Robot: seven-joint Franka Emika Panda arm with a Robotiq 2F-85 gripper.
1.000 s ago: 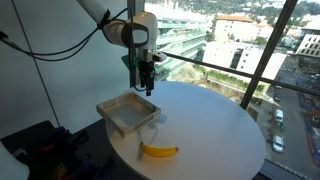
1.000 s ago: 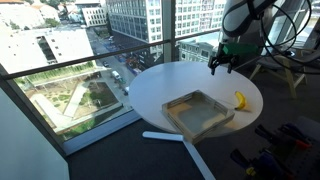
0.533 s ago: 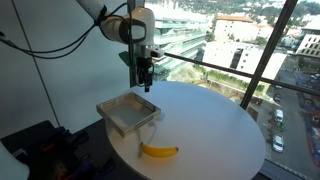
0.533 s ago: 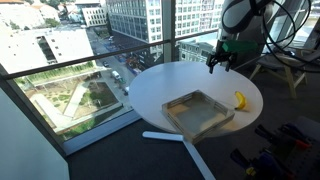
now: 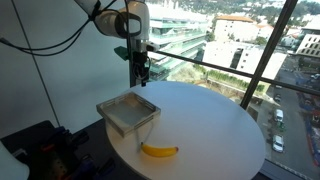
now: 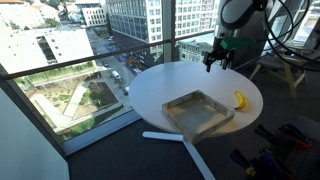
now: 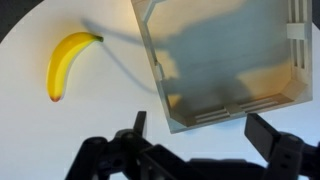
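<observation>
**Tool.** The tool [image 5: 143,78] is hanging fingers-down with its fingers standing wide apart and nothing between them. In both exterior views it is hovering well above the tray [image 5: 127,112], close to the tray's edge and touching nothing.

**Below the tool.** In the wrist view a corner of the tray [image 7: 225,60] is showing just ahead of the spread fingers. Whether the tool is standing over that corner or just outside it cannot be told.

**Surroundings.** The tray is lying flat on the round white bench [image 5: 215,130], and nothing is showing inside it. The banana [image 7: 68,62] is lying on the bench beside the tray, apart from its wall.

**Judgement on handling.** Any lowering is best made straight and slow, with both fingers clearing the tray's raised wall. Approaching the banana calls for spanning its narrow middle and closing gently, since the curved fruit is liable to roll or bruise.
</observation>
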